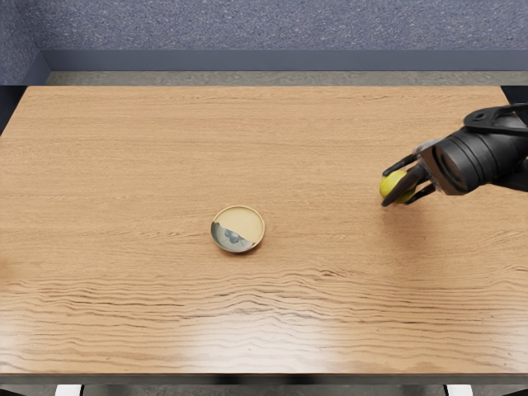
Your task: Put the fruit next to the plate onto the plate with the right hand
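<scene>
Right hand (415,178) fingers curled around the yellow fruit (392,186), near the table's (165,140) right edge. Plate (218,221) sits well apart, toward the table's middle.

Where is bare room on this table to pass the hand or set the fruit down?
Bare wood lies between the plate and the right hand, which grips the fruit: a free path. The table is also bare left of the plate, behind it to the far edge, and before it to the near edge. Crowded only at the hand.
</scene>
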Available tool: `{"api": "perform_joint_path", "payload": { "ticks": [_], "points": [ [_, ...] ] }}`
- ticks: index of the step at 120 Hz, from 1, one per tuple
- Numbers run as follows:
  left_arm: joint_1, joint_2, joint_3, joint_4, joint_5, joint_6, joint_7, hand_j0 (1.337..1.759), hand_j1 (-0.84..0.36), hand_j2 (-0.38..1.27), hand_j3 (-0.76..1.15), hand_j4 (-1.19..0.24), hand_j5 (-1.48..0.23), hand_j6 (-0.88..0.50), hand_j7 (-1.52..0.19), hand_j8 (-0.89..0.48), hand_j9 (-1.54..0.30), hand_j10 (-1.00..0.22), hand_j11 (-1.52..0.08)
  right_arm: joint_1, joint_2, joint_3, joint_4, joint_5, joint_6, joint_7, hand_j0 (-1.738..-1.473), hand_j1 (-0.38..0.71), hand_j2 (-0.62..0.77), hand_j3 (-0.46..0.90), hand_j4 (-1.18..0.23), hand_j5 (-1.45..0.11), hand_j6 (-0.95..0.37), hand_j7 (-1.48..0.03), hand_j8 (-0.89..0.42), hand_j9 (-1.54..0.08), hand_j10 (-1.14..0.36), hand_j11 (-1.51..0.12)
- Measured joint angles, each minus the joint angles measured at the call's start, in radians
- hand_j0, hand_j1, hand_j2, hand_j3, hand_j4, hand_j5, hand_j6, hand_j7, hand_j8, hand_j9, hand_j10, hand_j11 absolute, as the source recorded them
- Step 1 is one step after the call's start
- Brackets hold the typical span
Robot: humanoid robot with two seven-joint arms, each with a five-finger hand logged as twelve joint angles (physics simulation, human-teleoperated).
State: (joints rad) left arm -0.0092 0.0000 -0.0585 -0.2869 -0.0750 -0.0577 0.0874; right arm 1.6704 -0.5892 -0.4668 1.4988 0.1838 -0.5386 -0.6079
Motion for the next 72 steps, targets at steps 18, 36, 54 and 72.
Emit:
{"api": "perform_joint_path", "payload": {
  "ticks": [18, 36, 54, 72],
  "points": [
    [0.0, 0.0, 0.0, 0.0, 0.0, 0.0, 0.0, 1.658, 0.35, 0.0, 0.0, 0.0, 0.0, 0.0, 0.0, 0.0, 0.0, 0.0, 0.0, -0.14, -0.169, 0.279, -0.005, -0.009, 0.297, 0.0, -1.648, 0.37, 0.29, 0.0, -0.83, -1.25, -0.27, -1.13, -0.21, -1.26, -0.58, -1.24],
    [0.0, 0.0, 0.0, 0.0, 0.0, 0.0, 0.0, 1.658, 0.35, 0.0, 0.0, 0.0, 0.0, 0.0, 0.0, 0.0, 0.0, 0.0, 0.0, -0.227, -0.152, 0.441, -0.041, -0.017, 0.434, -0.001, -1.647, 0.36, 0.29, 0.0, -0.83, -1.25, -0.27, -1.13, -0.21, -1.26, -0.6, -1.24],
    [0.0, 0.0, 0.0, 0.0, 0.0, 0.0, 0.0, 1.658, 0.35, 0.0, 0.0, 0.0, 0.0, 0.0, 0.0, 0.0, 0.0, 0.0, 0.0, -0.267, 0.04, 0.482, -0.191, -0.055, 0.463, -0.001, -1.646, 0.36, 0.29, 0.0, -0.83, -1.24, -0.27, -1.13, -0.21, -1.25, -0.6, -1.24],
    [0.0, 0.0, 0.0, 0.0, 0.0, 0.0, 0.0, 1.658, 0.35, 0.0, 0.0, 0.0, 0.0, 0.0, 0.0, 0.0, 0.0, 0.0, 0.0, -0.299, 0.225, 0.492, -0.333, -0.1, 0.47, -0.002, -1.647, 0.37, 0.3, 0.0, -0.82, -1.25, -0.26, -1.13, -0.21, -1.25, -0.59, -1.24]
  ]
}}
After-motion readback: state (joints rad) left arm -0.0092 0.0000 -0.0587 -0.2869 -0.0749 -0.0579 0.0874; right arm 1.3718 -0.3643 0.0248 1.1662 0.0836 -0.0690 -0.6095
